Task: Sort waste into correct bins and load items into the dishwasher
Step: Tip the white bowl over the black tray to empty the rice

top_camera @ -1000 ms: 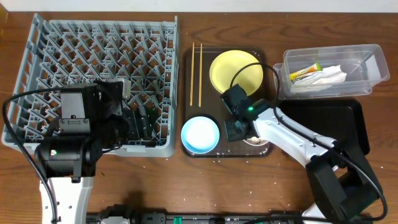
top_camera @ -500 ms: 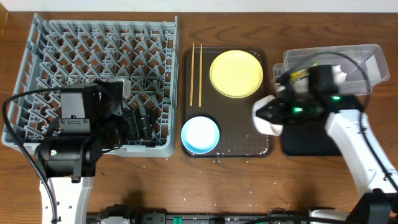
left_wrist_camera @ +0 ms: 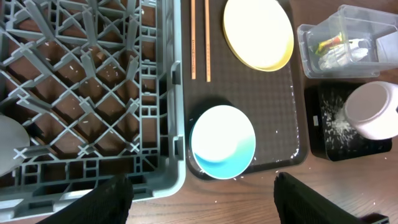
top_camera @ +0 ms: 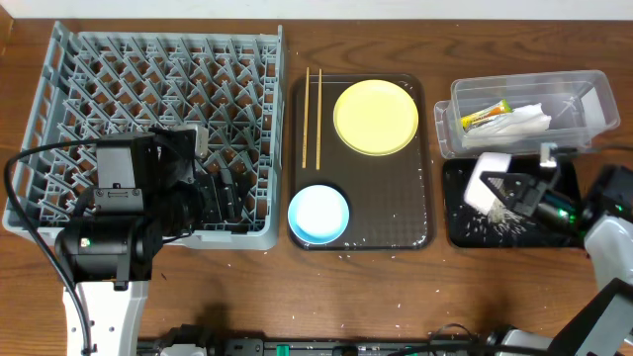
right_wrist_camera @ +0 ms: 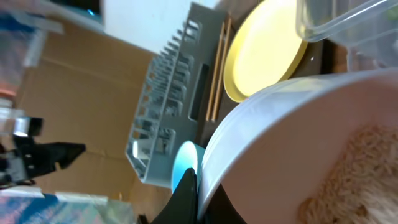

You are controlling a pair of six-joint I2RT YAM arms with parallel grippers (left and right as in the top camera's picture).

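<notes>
Above the black tray (top_camera: 475,234), right jaws grip the white bowl (top_camera: 488,181).

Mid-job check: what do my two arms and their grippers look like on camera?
Both arms pair white shells with black joint housings. The left arm has bulky black motor blocks, a white lower link, a small green light and a black cable looping beside it. The left gripper shows two blunt black fingers. The right arm is white, ending in a black right gripper.

My left gripper (left_wrist_camera: 202,182): black fingers (left_wrist_camera: 111,200). Left arm (top_camera: 114,222): black housings, white base, black cables, green light. Right arm (top_camera: 611,239): white.
</notes>
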